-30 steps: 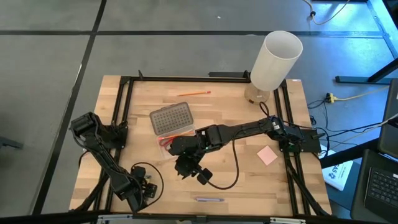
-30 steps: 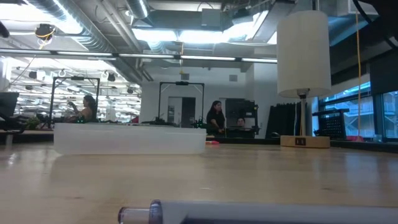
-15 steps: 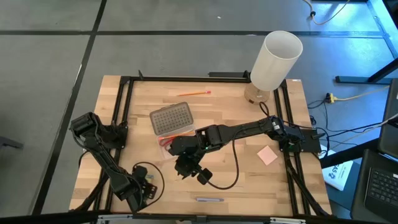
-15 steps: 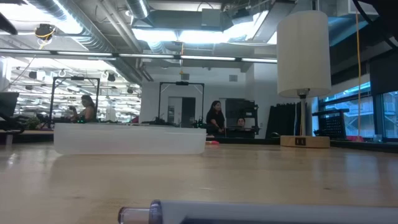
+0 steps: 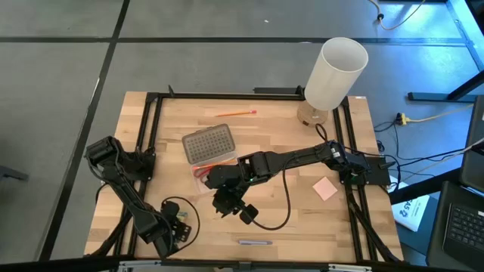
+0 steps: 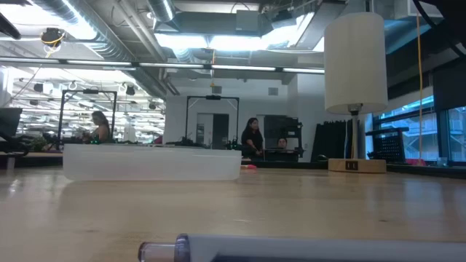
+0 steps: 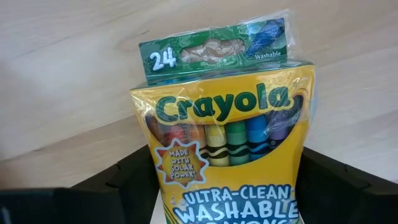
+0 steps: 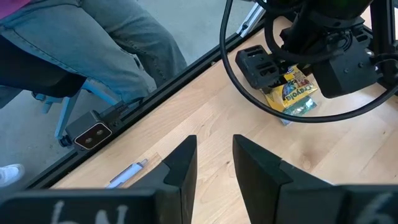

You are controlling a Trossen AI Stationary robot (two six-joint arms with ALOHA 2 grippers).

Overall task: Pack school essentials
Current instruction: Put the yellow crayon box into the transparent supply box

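The green-and-yellow crayon box (image 7: 227, 143) sits between the fingers of my left gripper (image 7: 227, 171), which is at the table's near left corner (image 5: 172, 227) and shut on it. The right wrist view shows the box (image 8: 292, 93) under that gripper. My right gripper (image 8: 214, 155) hovers over mid-table (image 5: 224, 205), open by a narrow gap and holding nothing. The red-handled scissors (image 5: 201, 172) lie partly under the right arm. One orange pencil (image 5: 238, 112) lies near the far edge. The grey pen (image 5: 255, 242) lies near the near edge and the pink pad (image 5: 325, 188) on the right. My left gripper pinches the crayon box between its two fingers (image 7: 118, 186), one on each long side edge (image 7: 155, 186), at the yellow half away from the green flap. The fingers come almost straight down from above. The green flap end (image 8: 300, 107) points along the tabletop; whether it rests there I cannot tell.
The clear case with a dimpled grey lid (image 5: 208, 143) holds the scissors, left of centre. A tall white cylinder (image 5: 333, 75) stands at the far right corner. A black cable loops by the right gripper. A seated person's legs (image 8: 93, 43) are beyond the near edge.
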